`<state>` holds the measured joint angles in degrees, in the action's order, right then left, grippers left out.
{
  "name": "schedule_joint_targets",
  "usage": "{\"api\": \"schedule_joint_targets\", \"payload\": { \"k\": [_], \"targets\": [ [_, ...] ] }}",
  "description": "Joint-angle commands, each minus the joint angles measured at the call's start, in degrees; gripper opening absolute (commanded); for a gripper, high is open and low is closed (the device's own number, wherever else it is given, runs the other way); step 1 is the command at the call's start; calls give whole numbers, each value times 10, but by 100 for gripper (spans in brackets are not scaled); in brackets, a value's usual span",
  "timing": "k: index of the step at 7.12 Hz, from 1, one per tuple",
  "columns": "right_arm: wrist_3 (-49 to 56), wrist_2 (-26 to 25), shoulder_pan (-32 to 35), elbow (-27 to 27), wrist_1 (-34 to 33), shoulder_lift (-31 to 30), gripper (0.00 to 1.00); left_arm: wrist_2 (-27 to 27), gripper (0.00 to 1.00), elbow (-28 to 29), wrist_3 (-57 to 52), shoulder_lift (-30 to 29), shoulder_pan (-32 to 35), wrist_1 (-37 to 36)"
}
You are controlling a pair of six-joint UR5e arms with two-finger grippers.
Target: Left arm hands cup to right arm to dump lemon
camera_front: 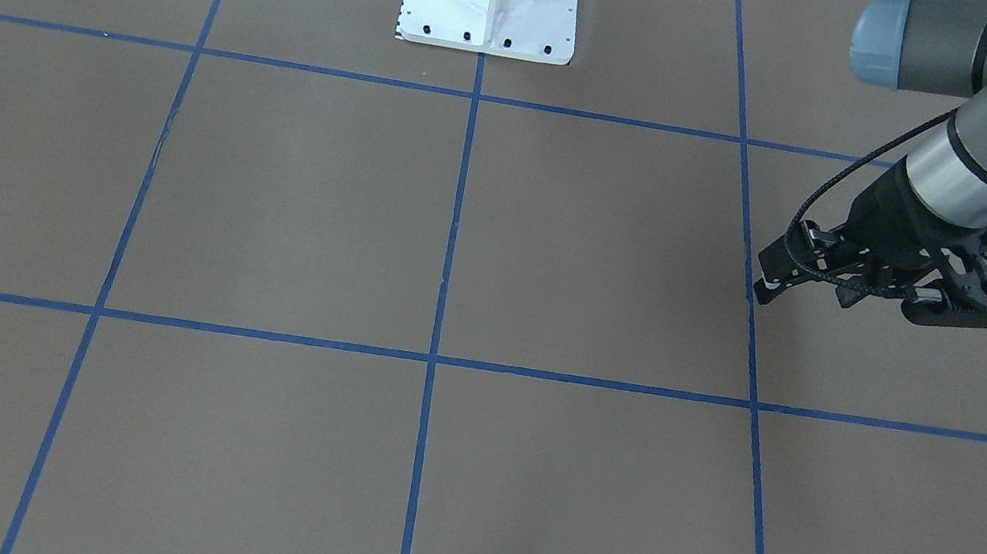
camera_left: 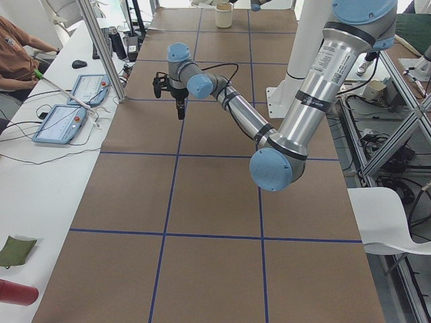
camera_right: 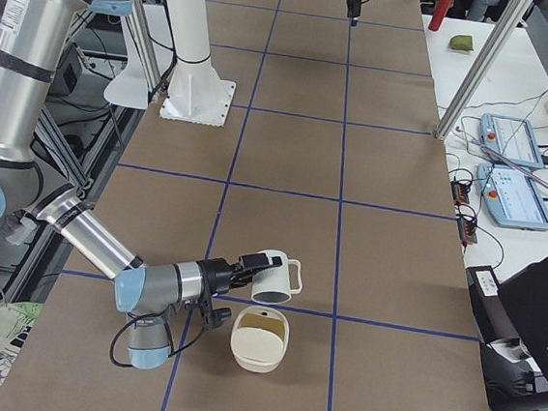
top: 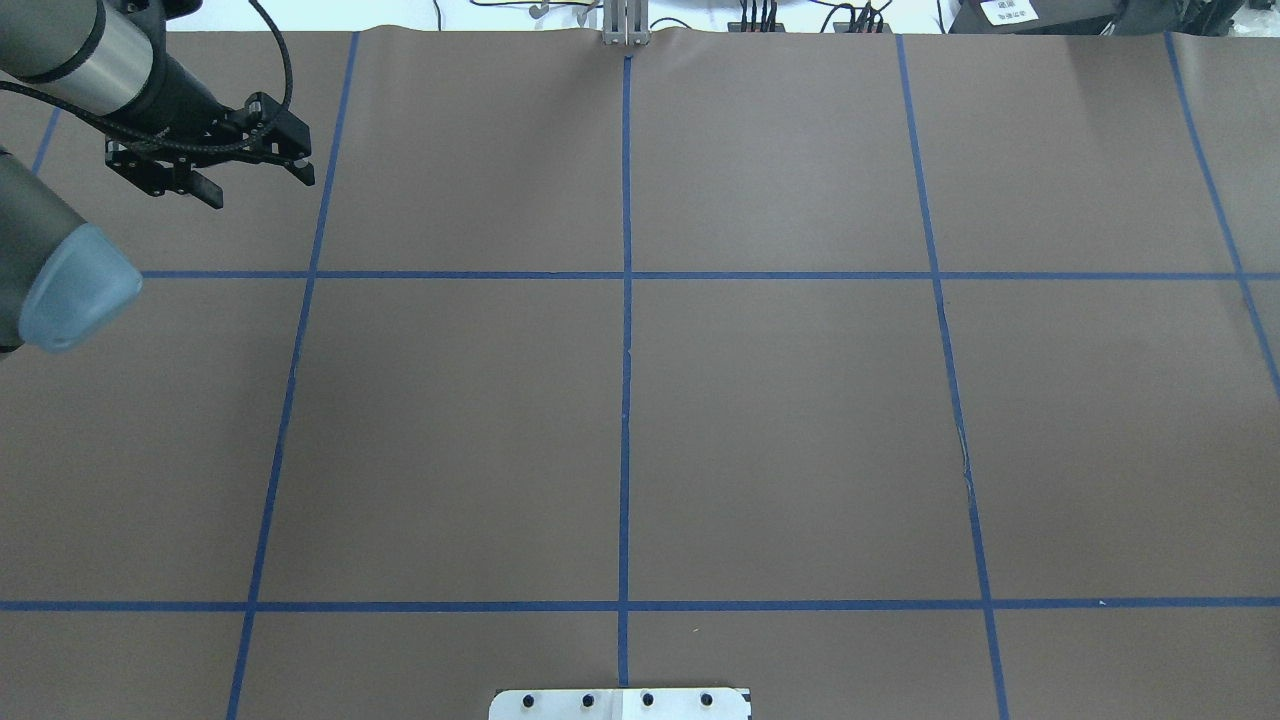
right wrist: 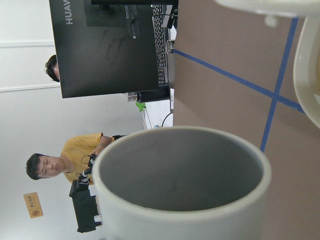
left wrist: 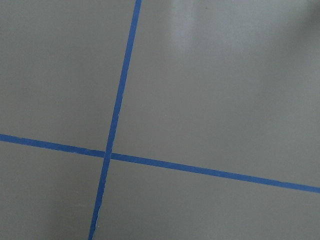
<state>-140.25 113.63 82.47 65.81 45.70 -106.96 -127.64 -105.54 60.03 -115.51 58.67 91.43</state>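
Over far L part of brown table (top: 780, 420), close to a blue tape line (top: 626, 400): left gripper (top: 262, 188), fingers spread wide, nothing btw them, hanging above the surface w/ fingertips pointing down. In L wrist cam only table paper and a crossing of two tape lines.

At R end of table, visible from the side cam only: right gripper (camera_right: 247, 264) right at the cup (camera_right: 277, 280). Fingers too small and partly hidden there, so how far open, and whether really clamped on the cup: cannot tell. White cup off the table, tipped on its side, loop handle on the side away from the gripper, just beside the far rim of a cream container (camera_right: 257, 363) w/ a handle. Touching or apart: cannot tell.

In R wrist cam: cup mouth very close, thick white rim, grey inside wall. Cream rim at upper R edge of that view. In background: black HUAWEI monitor (right wrist: 110, 45) and person in yellow shirt (right wrist: 75, 155).
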Motion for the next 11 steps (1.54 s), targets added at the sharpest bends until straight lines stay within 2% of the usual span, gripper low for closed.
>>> {"api": "schedule_joint_targets", "payload": {
  "k": [1,4,6,11],
  "targets": [
    [-77,-1,10,-1,2,6,13,0,100,1,0,-7,0,-2],
    [-213,-1,24,0,44,13,13,2,100,1,0,-16,0,-3],
    [-265,-10,28,0,60,22,14,13,100,1,0,-23,0,-13],
    [-289,-23,54,-27,75,13,16,21,100,1,0,-67,-4,-65]
  ]
}}
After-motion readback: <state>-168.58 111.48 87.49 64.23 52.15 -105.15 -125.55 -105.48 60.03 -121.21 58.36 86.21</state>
